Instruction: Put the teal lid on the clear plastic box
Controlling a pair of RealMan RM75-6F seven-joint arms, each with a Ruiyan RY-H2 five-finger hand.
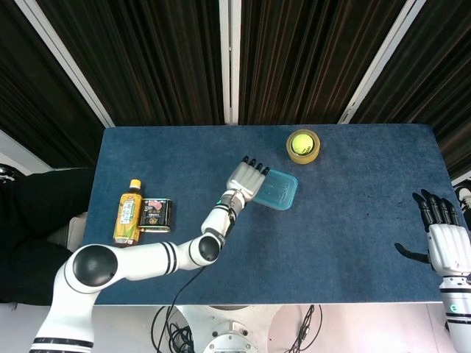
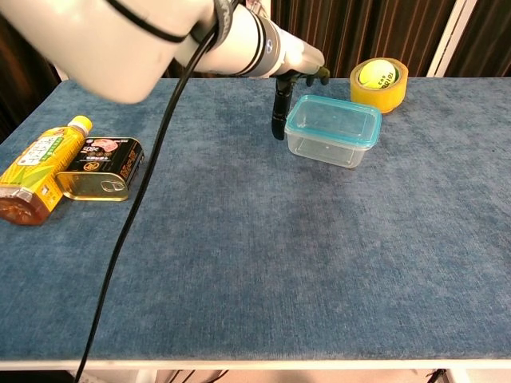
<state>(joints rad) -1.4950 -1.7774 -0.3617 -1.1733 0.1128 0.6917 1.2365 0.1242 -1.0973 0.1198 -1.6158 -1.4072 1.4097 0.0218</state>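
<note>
The clear plastic box (image 2: 332,140) stands right of the table's middle, and the teal lid (image 1: 275,190) (image 2: 333,121) lies flat on top of it. My left hand (image 1: 245,177) (image 2: 281,104) hovers just left of the box with its fingers apart and nothing in them. It is off the lid. My right hand (image 1: 443,240) is open at the table's right edge, far from the box, and shows only in the head view.
A yellow tape roll (image 1: 302,146) (image 2: 379,82) with a tennis ball in it sits behind the box. At the left side lie a yellow tea bottle (image 1: 128,213) (image 2: 36,167) and a dark tin can (image 1: 155,215) (image 2: 102,167). My left arm's cable (image 2: 144,199) hangs across the chest view.
</note>
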